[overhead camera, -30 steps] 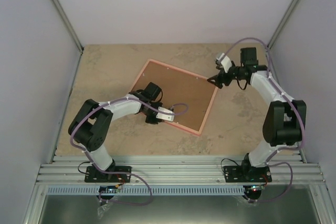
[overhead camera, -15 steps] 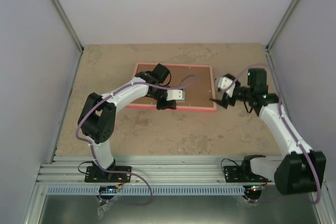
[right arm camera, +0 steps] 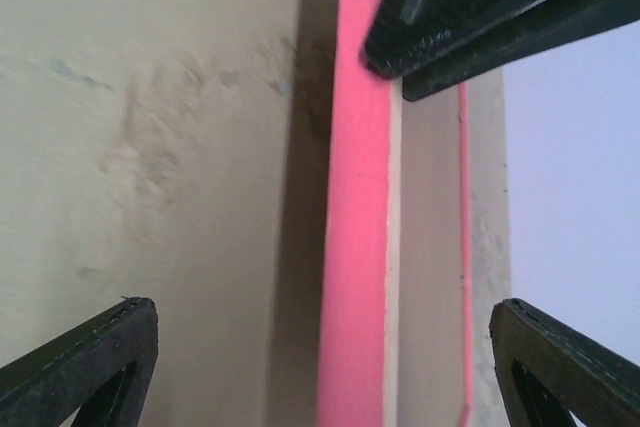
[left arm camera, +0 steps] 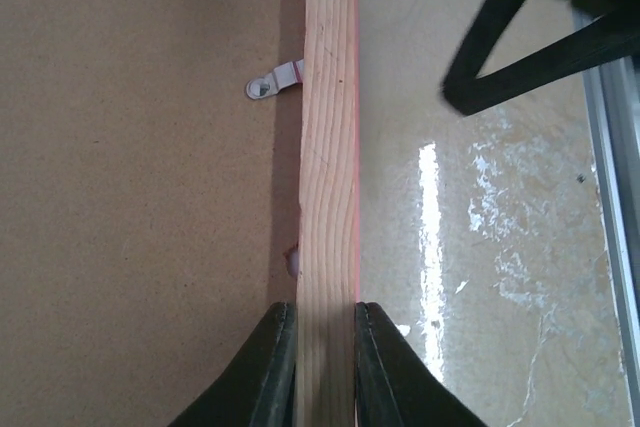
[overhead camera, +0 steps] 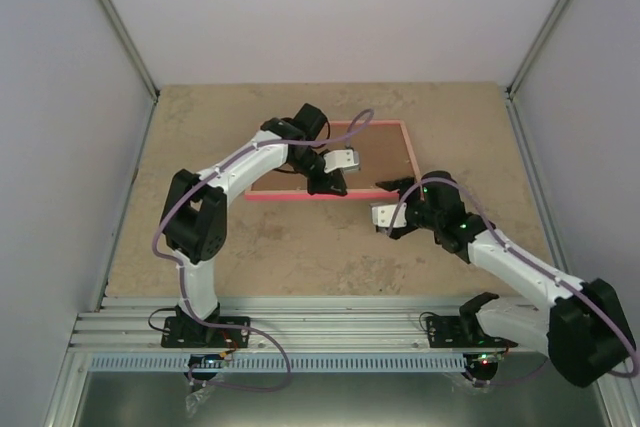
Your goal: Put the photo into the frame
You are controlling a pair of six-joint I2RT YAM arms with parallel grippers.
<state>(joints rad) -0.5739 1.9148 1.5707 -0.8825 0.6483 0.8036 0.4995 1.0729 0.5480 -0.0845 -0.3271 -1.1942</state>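
Observation:
The pink frame (overhead camera: 405,152) is held back side up at the middle back of the table, its near rail lifted off the top, its brown backing board (overhead camera: 365,152) showing. My left gripper (overhead camera: 328,185) is shut on the frame's near rail; in the left wrist view the fingers (left arm camera: 275,367) clamp the bare wood rail (left arm camera: 328,197). My right gripper (overhead camera: 388,207) is open just right of it, at the same rail. In the right wrist view the pink rail (right arm camera: 355,247) runs between the wide-apart fingers (right arm camera: 100,357) without touching them. The photo is out of view.
A small metal turn clip (left arm camera: 270,82) sits on the backing board (left arm camera: 140,197) beside the rail. The right gripper's dark fingers (left arm camera: 520,37) cross the left wrist view. Aluminium posts and grey walls bound the beige table (overhead camera: 200,137).
The frame has turned and shifted toward the back right with my left gripper on it. My right arm has swung down from the frame's right side to its near rail.

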